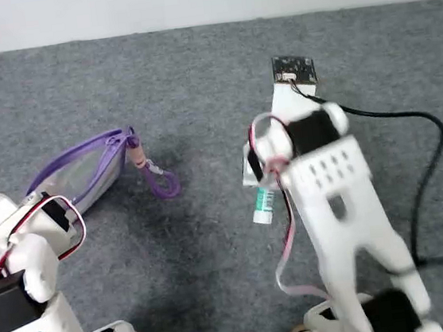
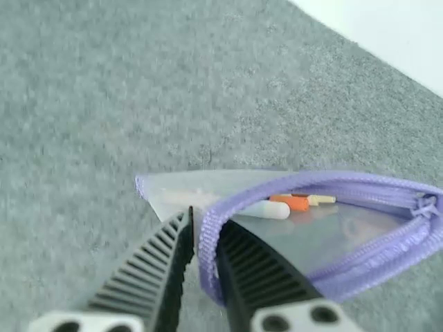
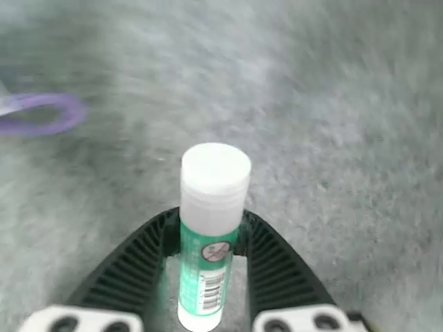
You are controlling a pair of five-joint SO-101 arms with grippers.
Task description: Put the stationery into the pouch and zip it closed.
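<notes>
Within right claw (image 3: 210, 227), glue stick (image 3: 214, 181).

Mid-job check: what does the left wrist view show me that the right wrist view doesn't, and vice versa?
Left wrist: the left gripper shut on the pouch at its purple zipper edge, with white and orange stationery inside. Right wrist: the right gripper shut on the glue stick, with the purple loop beyond. Both: the grey mat.
</notes>
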